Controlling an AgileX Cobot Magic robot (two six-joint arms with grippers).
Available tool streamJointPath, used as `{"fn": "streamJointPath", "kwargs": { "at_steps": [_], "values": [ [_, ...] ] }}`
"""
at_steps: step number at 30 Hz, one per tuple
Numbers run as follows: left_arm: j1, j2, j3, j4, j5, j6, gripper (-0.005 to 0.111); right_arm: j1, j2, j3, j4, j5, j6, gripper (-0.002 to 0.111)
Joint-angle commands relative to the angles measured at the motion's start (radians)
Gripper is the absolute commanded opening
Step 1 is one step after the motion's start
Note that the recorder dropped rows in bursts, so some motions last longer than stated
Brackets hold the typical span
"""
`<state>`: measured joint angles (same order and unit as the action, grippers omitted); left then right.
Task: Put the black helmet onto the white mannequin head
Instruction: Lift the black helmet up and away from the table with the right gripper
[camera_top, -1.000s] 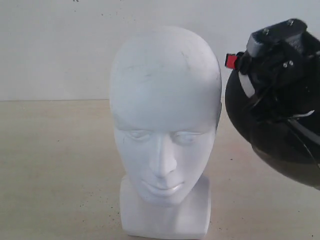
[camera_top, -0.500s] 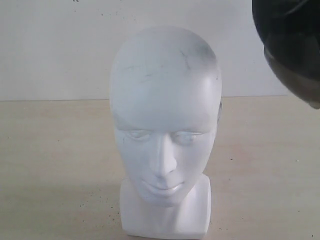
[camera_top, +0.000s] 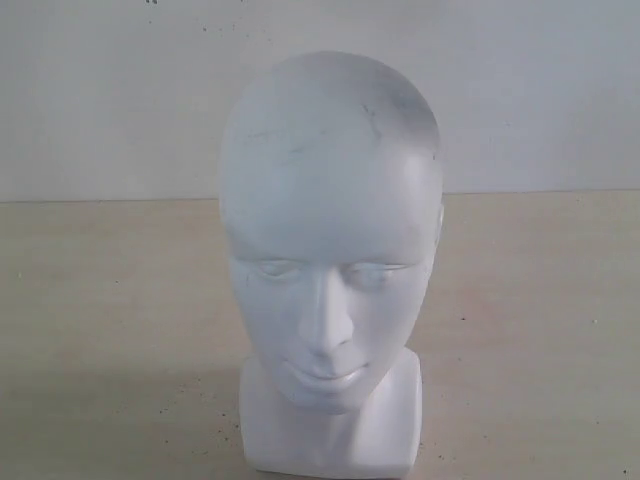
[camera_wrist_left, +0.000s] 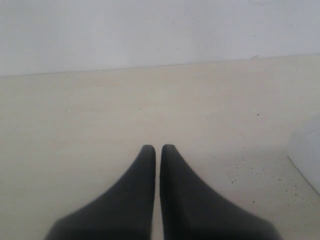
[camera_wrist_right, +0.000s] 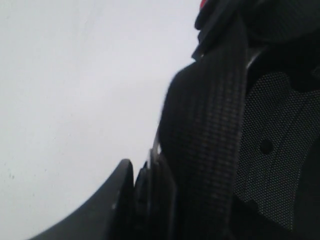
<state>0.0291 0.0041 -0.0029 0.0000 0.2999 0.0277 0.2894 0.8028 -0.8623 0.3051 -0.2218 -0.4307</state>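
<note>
The white mannequin head (camera_top: 330, 250) stands upright on its square base in the middle of the exterior view, face toward the camera, with dark scuffs on its crown. No gripper or helmet shows in that view. In the right wrist view the black helmet (camera_wrist_right: 272, 145) fills about the right half of the frame, showing dark mesh lining and a woven strap (camera_wrist_right: 210, 125). My right gripper (camera_wrist_right: 145, 175) is shut on the helmet's rim, with one finger outside and the other hidden. My left gripper (camera_wrist_left: 158, 150) is shut and empty, low over the table, with a corner of the head's base (camera_wrist_left: 306, 160) beside it.
The head stands on a pale beige tabletop (camera_top: 110, 320), with a plain white wall (camera_top: 120, 90) behind it. In the right wrist view only that white wall shows beside the helmet.
The helmet, held by my right gripper, has risen up and to the right and left the exterior view. The mannequin head has not moved.
</note>
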Motion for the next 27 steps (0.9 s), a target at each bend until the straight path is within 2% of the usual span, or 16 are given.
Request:
{"fn": "streamJointPath", "kwargs": {
  "at_steps": [1,6,12,15,20,24,27],
  "values": [
    [-0.004,-0.004,0.003,0.0,0.0,0.003,0.004,0.0,-0.105,0.145,-0.103,-0.28,0.082,0.0],
    [-0.004,-0.004,0.003,0.0,0.0,0.003,0.004,0.0,-0.141,0.265,-0.21,-0.368,0.281,0.0],
    [-0.004,-0.004,0.003,0.0,0.0,0.003,0.004,0.0,-0.141,0.383,-0.294,-0.589,0.409,0.0],
    [-0.004,-0.004,0.003,0.0,0.0,0.003,0.004,0.0,-0.141,0.422,-0.305,-0.71,0.561,0.0],
    [-0.004,-0.004,0.003,0.0,0.0,0.003,0.004,0.0,-0.141,0.431,-0.413,-0.862,0.773,0.0],
    [-0.004,-0.004,0.003,0.0,0.0,0.003,0.004,0.0,-0.141,0.431,-0.385,-0.982,0.939,0.0],
    [-0.004,-0.004,0.003,0.0,0.0,0.003,0.004,0.0,-0.141,0.431,-0.351,-0.999,1.067,0.0]
  ]
}}
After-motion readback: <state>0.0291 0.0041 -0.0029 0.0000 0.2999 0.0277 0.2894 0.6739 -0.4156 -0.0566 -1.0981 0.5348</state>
